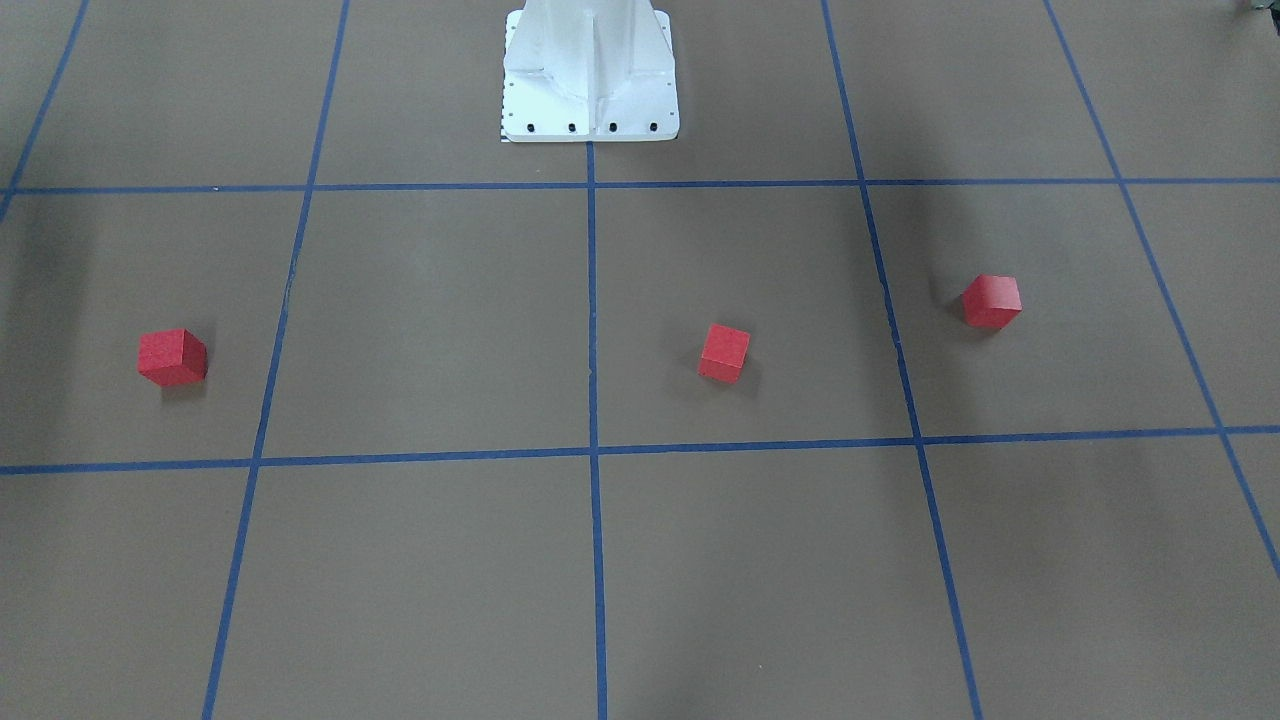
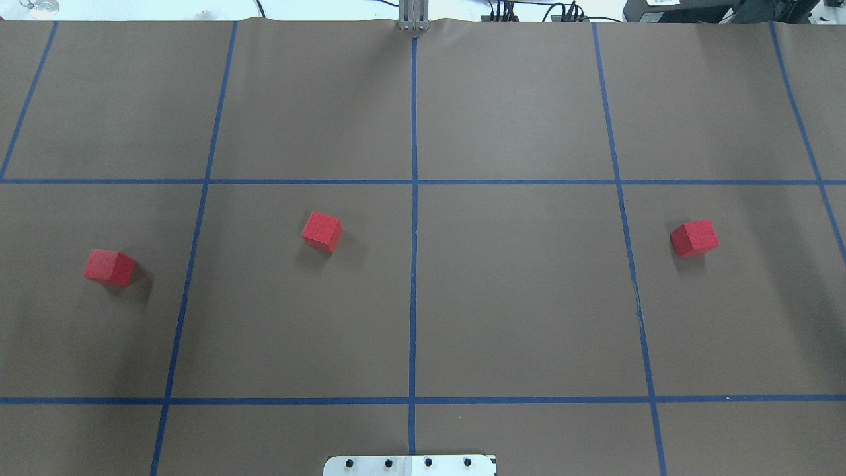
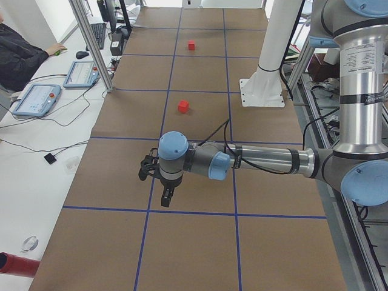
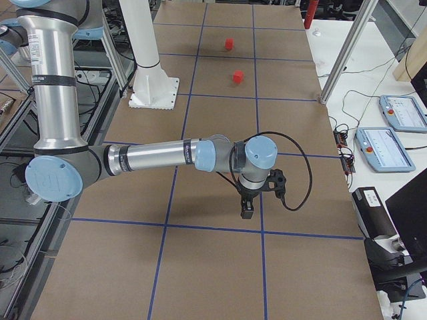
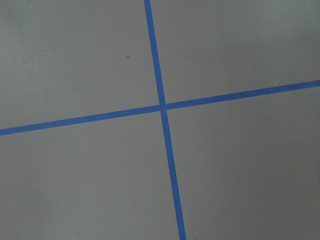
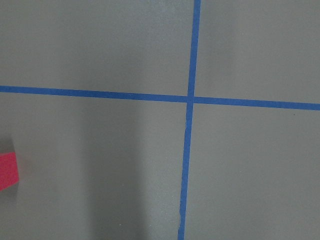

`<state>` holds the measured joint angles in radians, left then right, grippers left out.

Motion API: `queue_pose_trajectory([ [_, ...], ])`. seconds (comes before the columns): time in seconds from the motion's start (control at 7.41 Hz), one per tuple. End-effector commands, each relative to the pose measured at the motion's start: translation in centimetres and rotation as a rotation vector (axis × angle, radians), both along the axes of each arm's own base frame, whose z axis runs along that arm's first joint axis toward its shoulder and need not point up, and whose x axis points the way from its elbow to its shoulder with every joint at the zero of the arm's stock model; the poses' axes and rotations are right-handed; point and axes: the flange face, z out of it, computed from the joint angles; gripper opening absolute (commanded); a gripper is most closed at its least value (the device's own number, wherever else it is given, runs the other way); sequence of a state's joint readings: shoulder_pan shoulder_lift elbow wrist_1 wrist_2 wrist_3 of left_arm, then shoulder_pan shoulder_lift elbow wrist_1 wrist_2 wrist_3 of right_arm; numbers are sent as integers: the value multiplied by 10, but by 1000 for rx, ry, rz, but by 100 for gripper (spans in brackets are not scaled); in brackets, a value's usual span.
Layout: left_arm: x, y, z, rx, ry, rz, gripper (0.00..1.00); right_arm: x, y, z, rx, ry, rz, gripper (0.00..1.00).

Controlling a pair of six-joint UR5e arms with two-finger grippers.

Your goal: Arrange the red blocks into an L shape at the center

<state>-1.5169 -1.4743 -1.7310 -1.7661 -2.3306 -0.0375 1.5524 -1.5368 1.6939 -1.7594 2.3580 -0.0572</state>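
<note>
Three red blocks lie apart in one row of the brown grid: one on the robot's left, one just left of the middle line, and one on the right. The center crossing carries no block. My left gripper hangs over the table's left end and my right gripper over the right end. Both show only in the side views, so I cannot tell their state. A sliver of red block shows in the right wrist view.
The white base plate sits on the middle line by the robot. Aluminium frame posts and a desk with tablets line the far side, where a person's sleeve rests. A red cylinder lies off the mat.
</note>
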Motion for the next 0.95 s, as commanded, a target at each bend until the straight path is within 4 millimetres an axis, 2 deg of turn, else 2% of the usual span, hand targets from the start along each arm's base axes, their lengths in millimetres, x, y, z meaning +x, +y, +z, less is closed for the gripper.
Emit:
queue_pose_trajectory([
  [0.0,6,-16,-45,87,49,-32,100,0,-1,-4,7,-1,0,99],
  [0.14,39,-32,-94,86,88,-51,100,0,-4,-12,29,-2,0,99],
  [0.27,75,-36,-134,70,131,-58,100,0,-6,-31,93,-3,2,99],
  [0.41,103,-55,-173,20,180,-117,100,0,-8,-38,113,-3,1,99],
  [0.54,147,-59,-203,19,213,-83,100,-3,-9,-37,111,-4,-4,99],
  [0.68,189,-49,-237,68,230,-35,100,-10,-10,-36,109,-4,-19,99],
  [0.81,233,-33,-268,60,232,-67,100,-10,-10,-37,112,-4,-21,99],
])
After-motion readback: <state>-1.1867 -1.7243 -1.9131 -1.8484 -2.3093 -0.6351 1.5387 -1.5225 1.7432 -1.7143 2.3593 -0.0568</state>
